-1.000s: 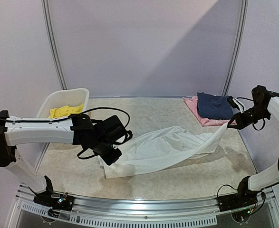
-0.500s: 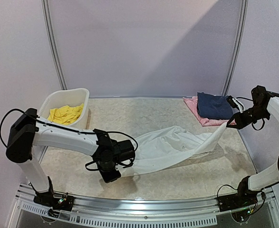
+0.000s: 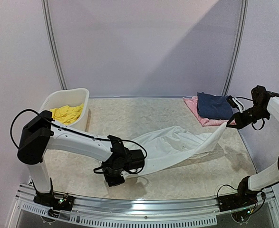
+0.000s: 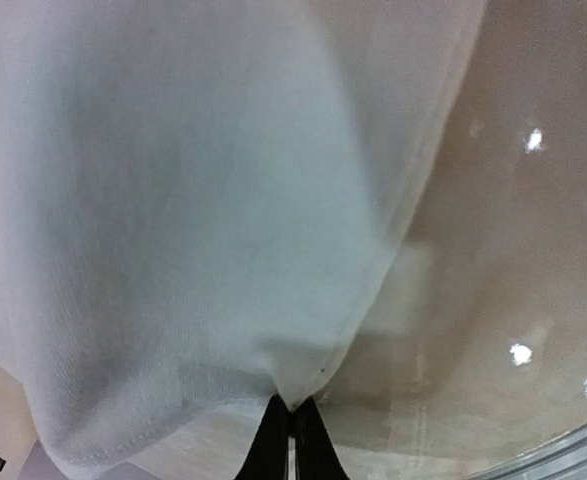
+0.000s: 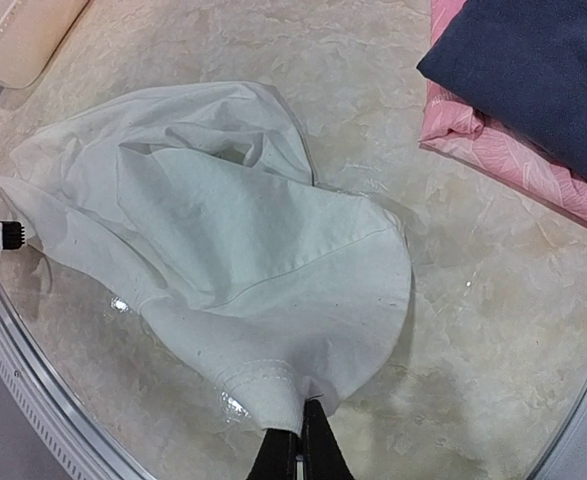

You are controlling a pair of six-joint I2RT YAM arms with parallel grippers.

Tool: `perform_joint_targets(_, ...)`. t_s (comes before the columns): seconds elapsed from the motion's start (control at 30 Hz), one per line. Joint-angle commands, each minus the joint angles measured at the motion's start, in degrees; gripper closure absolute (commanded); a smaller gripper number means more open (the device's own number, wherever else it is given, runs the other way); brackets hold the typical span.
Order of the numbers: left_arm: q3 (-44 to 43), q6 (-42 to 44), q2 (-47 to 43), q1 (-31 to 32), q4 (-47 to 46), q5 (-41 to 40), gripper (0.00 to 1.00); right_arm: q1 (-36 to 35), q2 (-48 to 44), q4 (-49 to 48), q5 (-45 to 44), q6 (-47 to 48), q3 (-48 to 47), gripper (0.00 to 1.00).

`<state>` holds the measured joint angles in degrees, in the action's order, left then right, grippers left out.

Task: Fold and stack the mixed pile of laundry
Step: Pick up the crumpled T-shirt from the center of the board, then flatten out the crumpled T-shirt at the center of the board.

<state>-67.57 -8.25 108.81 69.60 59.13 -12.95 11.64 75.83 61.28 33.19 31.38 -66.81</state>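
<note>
The white T-shirt [image 3: 172, 145] stretches across the table from near left to far right, its right end lifted. My left gripper [image 3: 121, 174] is low over the near table edge, shut on the shirt's near corner; in the left wrist view the white T-shirt [image 4: 193, 220] bunches into the closed tips of the left gripper [image 4: 292, 408]. My right gripper [image 3: 230, 123] is raised at the right, shut on the other end; the right wrist view shows the white T-shirt [image 5: 223, 250] hem pinched in the right gripper [image 5: 302, 405]. The yellow shorts [image 3: 65, 113] lie in the white basket [image 3: 82, 93].
A folded navy garment [image 3: 214, 105] rests on a pink one [image 3: 195, 106] at the back right, seen also in the right wrist view as the navy garment [image 5: 533, 70] over the pink one [image 5: 493, 150]. The metal table rail [image 3: 144, 205] runs along the near edge.
My left arm moved toward the near table edge, went lower, and its jaws closed on the shirt's corner. The right arm stayed put, still holding its end up.
</note>
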Motion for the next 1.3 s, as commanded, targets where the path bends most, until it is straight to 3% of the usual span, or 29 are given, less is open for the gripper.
perform_joint_targets(0.0, -3.55, -1.49, -1.55, 0.74, 6.88, -13.92, 1.0, 0.11, 0.91, -0.08, -0.77, -0.37, -3.71, 1.0)
perform_joint_targets(0.2, -15.2, -0.95, -14.35, -9.75, 8.64, -28.47, 1.0, 0.06, 5.34, -0.15, -9.1, -0.68, -17.74, 1.0)
perform_joint_targets(0.33, -25.53, 5.31, -17.3, -15.86, 0.88, -38.42, 1.0, 0.08, 10.68, -2.29, -11.87, -4.74, -31.85, 1.0)
perform_joint_targets(0.47, -33.38, 13.77, -18.2, -21.66, -9.73, -37.13, 1.0, 0.07, 16.83, -4.83, -13.79, -8.08, -43.31, 1.0)
perform_joint_targets(0.6, -47.57, 21.07, -14.05, -23.79, -9.93, -36.89, 1.0, -0.75, 21.27, -4.19, -15.56, -8.07, -55.18, 1.0)
perform_joint_targets(0.77, -59.82, 26.05, -11.48, -23.9, -9.69, -39.65, 1.0, -1.37, 20.44, -5.5, -16.34, -5.54, -61.46, 1.0)
perform_joint_targets(1.0, -59.09, 28.81, -19.29, -21.3, -15.68, -40.74, 1.0, -1.77, 12.0, -7.77, -14.68, -2.17, -62.35, 1.0)
perform_joint_targets(1.27, -57.97, 39.47, -25.22, -3.54, -20.14, -49.56, 1.0, -1.75, 1.51, -7.0, -13.01, -1.61, -62.74, 1.0)
